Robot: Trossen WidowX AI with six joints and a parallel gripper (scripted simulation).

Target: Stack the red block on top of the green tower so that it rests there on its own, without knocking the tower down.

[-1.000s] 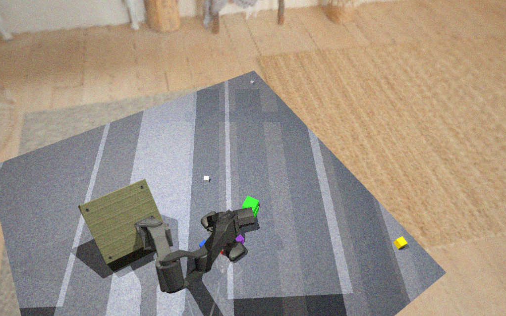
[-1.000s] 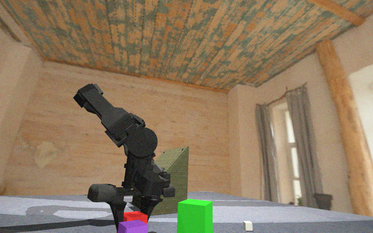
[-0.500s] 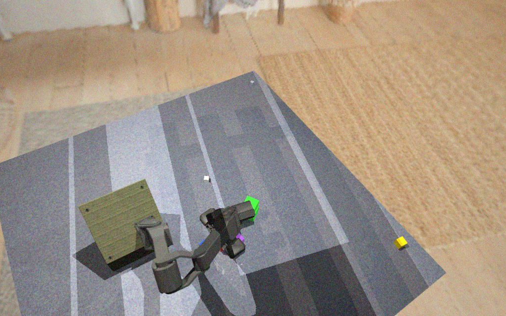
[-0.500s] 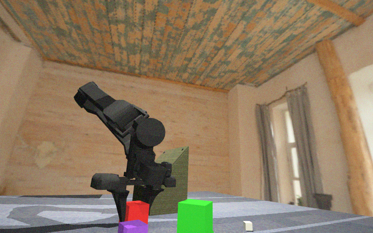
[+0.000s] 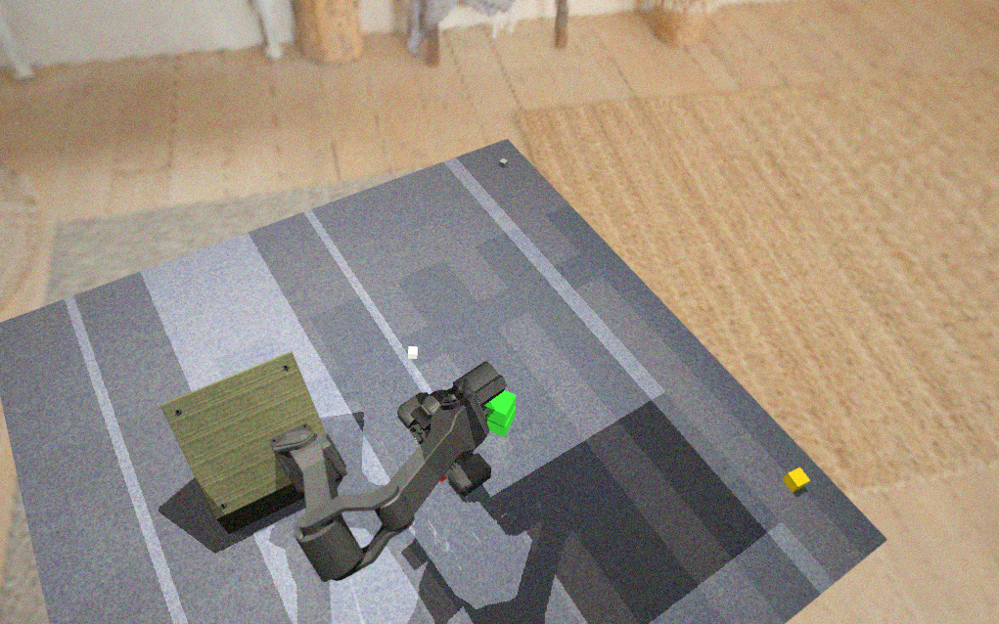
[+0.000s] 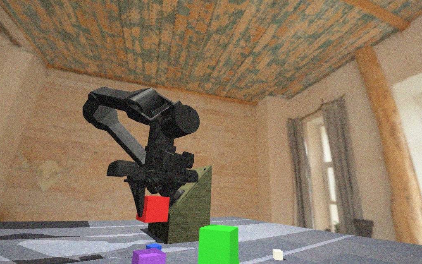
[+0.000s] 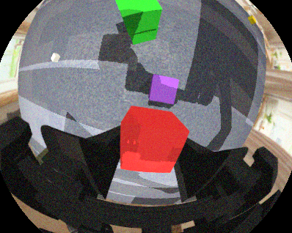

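Gripper [image 6: 153,200] mine, pointing down, elbow folded high, clamped on red cube block [image 6: 153,208], lifted off grey mat. Exterior view shows block airborne; top view hides it. Green two-block tower [image 5: 501,412] near mat middle.

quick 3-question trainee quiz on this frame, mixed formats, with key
1. True or false: the red block is resting on the mat.
2. What is the gripper doing? A) open above the block B) shut on the red block C) shut on the purple block
3. Fill in: in the wrist view, the block lying between the red block and the green tower is ____.

Key:
1. False. It hangs clear of the mat, between the fingers.
2. B.
3. Purple.
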